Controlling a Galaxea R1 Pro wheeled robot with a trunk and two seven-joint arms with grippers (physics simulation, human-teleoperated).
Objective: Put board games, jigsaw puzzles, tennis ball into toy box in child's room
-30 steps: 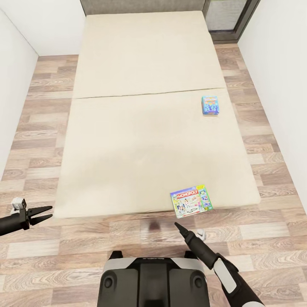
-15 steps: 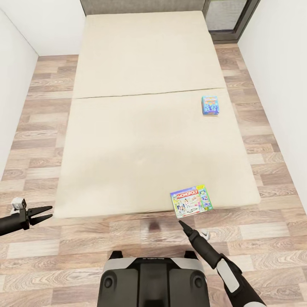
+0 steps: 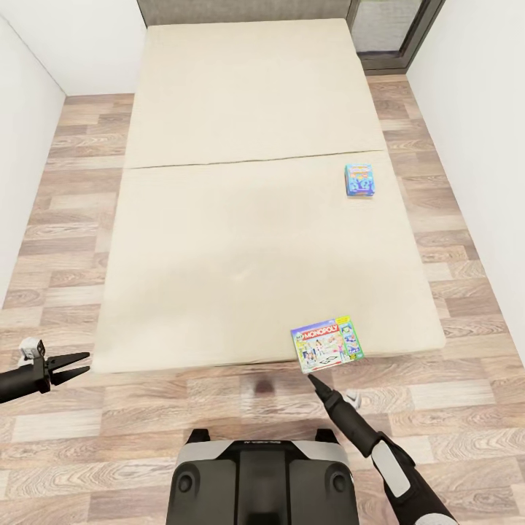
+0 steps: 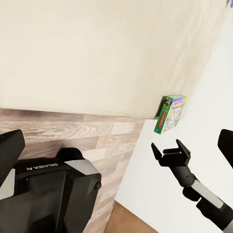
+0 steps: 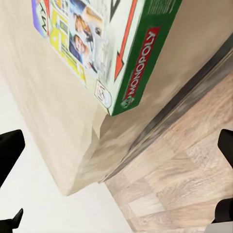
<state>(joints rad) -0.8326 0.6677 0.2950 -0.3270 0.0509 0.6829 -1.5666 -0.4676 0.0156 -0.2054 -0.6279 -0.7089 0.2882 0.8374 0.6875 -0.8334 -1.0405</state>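
The left gripper (image 3: 79, 366) hangs over the wood-plank floor (image 3: 146, 408) just off the near left corner of the bed (image 3: 248, 219), its two dark fingers spread apart with nothing between them. The beige mattress stretches away ahead of it and to its right.

Near the middle, the robot's dark base (image 3: 262, 477) stands on the floor close to the foot of the bed.

The right gripper (image 3: 312, 379) points at the bed's near edge, its tip just short of the green-edged board game (image 3: 325, 343), which lies flat on the mattress at that edge with one corner reaching over it. The lid reads "MONOPOLY" in white on a red band, and the right wrist view shows the same word along the green side panel (image 5: 141, 63). In that wrist view the fingers sit wide apart at the picture's edges, empty, the box straight ahead between them.

Well beyond this gripper, near the bed's right edge, lies the light blue board game (image 3: 359, 179); its print is too small to read.
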